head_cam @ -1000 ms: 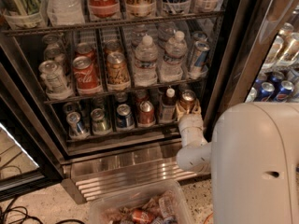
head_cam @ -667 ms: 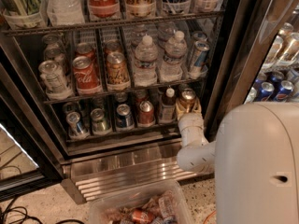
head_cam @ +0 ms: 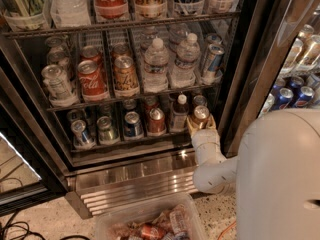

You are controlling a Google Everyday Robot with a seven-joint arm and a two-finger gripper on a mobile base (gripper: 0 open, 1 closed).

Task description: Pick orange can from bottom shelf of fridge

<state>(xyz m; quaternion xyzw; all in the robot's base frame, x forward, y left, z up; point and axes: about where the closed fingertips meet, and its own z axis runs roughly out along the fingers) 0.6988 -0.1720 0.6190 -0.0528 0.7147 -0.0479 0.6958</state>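
The orange can (head_cam: 201, 115) is small and copper-orange with a silver top. It stands at the right front end of the bottom shelf (head_cam: 125, 143) of the fridge (head_cam: 135, 171). My gripper (head_cam: 201, 126) reaches up from the white arm and its cream fingers (head_cam: 191, 125) flank the can's lower body on both sides, shut on it. To the can's left stand a small dark bottle (head_cam: 179, 113), a red can (head_cam: 156, 121), a blue can (head_cam: 132, 124) and silver cans (head_cam: 81, 132).
The rack above holds water bottles (head_cam: 156, 64), a Coca-Cola can (head_cam: 90, 80) and an orange-brown can (head_cam: 125, 75). The ribbed steel base sits below the shelf. A clear bin of drinks (head_cam: 150, 224) lies on the floor. The neighbouring cooler with Pepsi cans (head_cam: 292, 96) is right. My white arm body (head_cam: 280, 179) fills the lower right.
The orange can and the gripper around it have shifted slightly down and outward in view. My white arm has also moved right.
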